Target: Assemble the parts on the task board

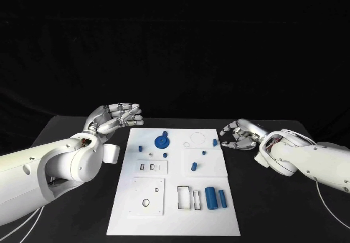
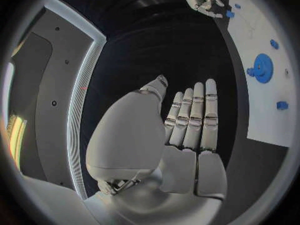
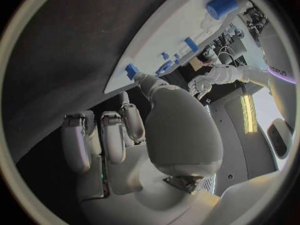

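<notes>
Nearest you in the head view, the near end of the white board (image 1: 173,223) is bare, and just beyond it two blue cylinders (image 1: 214,197) lie side by side on the board's right half, next to a pair of narrow rectangular slots (image 1: 190,198). To their left you see a square plate (image 1: 148,196) with small holes. Further up, a small blue peg (image 1: 194,166) sits right of centre, a blue gear (image 1: 161,140) lies near the far end, and small blue pieces dot the area round it, one (image 1: 140,149) near the left edge and one (image 1: 215,143) at the right edge. Your left hand (image 1: 117,118) hovers above the black table (image 1: 277,212) beside the board's far left corner, fingers apart and gently bent, holding nothing; from its wrist you see the fingers (image 2: 194,117) stretched out nearly straight with the gear (image 2: 262,68) off to one side. Your right hand (image 1: 241,134) sits just beside the board's far right edge, near that edge piece, fingers curled inward yet apart from the thumb, and nothing is in its grasp; its wrist view shows the bent fingers (image 3: 103,137) over dark table, with the edge piece (image 3: 131,70) just past the thumb tip.
</notes>
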{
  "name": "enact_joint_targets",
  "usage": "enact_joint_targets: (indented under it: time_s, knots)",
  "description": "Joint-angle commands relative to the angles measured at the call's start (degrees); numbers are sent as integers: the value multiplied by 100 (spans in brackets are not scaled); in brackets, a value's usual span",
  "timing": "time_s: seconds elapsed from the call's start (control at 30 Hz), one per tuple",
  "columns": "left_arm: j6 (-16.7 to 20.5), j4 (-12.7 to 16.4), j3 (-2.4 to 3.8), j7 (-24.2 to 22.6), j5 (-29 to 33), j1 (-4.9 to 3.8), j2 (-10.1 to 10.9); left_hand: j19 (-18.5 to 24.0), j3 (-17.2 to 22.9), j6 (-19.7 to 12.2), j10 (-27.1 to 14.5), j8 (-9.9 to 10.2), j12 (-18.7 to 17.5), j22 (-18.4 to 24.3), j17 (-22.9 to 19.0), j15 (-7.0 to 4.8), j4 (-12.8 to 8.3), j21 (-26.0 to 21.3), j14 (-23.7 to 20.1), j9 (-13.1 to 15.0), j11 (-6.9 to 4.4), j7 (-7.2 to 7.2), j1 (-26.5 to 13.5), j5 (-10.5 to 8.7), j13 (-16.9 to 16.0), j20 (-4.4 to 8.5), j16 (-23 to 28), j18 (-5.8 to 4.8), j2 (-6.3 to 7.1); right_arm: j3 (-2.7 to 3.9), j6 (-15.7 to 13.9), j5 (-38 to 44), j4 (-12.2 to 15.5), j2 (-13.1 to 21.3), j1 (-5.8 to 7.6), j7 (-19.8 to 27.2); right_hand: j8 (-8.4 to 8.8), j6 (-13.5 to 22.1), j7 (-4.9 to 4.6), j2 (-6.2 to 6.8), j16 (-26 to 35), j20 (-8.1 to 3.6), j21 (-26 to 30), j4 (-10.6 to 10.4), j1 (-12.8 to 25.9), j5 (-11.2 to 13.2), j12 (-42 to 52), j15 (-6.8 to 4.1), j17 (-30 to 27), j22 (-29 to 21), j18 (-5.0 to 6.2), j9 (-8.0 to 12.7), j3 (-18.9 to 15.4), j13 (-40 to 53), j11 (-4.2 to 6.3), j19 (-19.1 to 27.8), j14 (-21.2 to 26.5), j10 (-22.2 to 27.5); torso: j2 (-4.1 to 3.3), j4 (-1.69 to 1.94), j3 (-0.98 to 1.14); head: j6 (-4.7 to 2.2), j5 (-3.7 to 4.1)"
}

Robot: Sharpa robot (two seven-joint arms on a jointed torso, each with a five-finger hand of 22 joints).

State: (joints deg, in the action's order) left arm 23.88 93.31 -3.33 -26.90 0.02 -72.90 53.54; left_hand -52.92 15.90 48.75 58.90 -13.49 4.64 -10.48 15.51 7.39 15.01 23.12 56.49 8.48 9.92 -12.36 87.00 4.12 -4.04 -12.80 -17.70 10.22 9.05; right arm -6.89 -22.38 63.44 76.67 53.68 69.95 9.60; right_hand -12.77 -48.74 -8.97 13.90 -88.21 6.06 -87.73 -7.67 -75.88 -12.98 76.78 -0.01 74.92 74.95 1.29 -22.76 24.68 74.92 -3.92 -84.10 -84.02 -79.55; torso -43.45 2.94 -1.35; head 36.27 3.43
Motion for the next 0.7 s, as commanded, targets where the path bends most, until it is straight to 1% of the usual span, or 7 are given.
enact_joint_targets:
  time_s: [0.03,0.13,0.2,0.33,0.4,0.7]
  knots:
    - [-115,-3,4,-38,-37,-5,-19,46,-20,36,31,-36,19,7,8,-8,-8,8,-26,7,-3,-42,-19,-16,-9,-9,17,-2,25,0,124,50,-70,-86,-33,48,27,45,-12,-13,-24,17,-1,39,-62,0,0,11,920,1273,-50,7,-3,182,-26,-392,-472,11,3,-1,-10,15,-6]
    - [-114,-10,4,-35,-38,-5,-26,49,-18,35,30,-35,18,7,9,-7,-9,7,-27,6,-3,-42,-18,-15,-9,-9,17,-2,24,0,100,74,-119,-151,-54,12,27,38,-13,-25,-26,17,-1,41,-64,3,13,12,927,1273,-50,6,6,194,-27,-392,-473,0,3,-3,-11,16,-9]
    - [-112,-17,4,-31,-39,-5,-33,52,-17,35,28,-35,16,8,9,-7,-11,7,-28,6,-2,-41,-15,-15,-8,-10,18,-2,23,0,86,88,-151,-199,-69,-18,27,33,-13,-30,-27,17,-2,40,-63,5,17,12,932,1275,-51,6,9,198,-28,-394,-474,-4,1,1,-12,27,-11]
    - [-108,-25,4,-26,-40,-5,-40,55,-15,33,26,-34,13,8,10,-7,-12,6,-29,6,-2,-41,-14,-15,-7,-10,18,-1,22,0,68,107,-184,-256,-81,-54,28,17,-18,-53,-28,19,-15,31,-49,11,32,14,936,1288,-55,6,20,211,-31,-405,-475,-17,5,-7,-12,35,-15]
    - [-107,-29,4,-23,-40,-5,-44,57,-14,32,24,-33,12,8,11,-7,-12,6,-29,5,-1,-42,-13,-15,-6,-10,19,-1,22,0,58,114,-198,-281,-84,-69,28,9,-19,-62,-30,19,-17,27,-41,13,40,15,942,1291,-56,6,25,218,-33,-407,-476,-23,7,-15,-9,35,-22]
    - [-98,-36,4,-10,-50,-5,-55,64,-9,27,11,-30,1,9,14,-6,-16,5,-31,4,1,-44,-8,-15,-2,-11,20,0,17,0,80,158,-244,-362,-89,-116,20,-38,-20,-85,-32,22,-29,27,-31,20,82,18,949,1303,-60,2,45,257,-34,-418,-478,-59,7,-20,-5,43,-19]
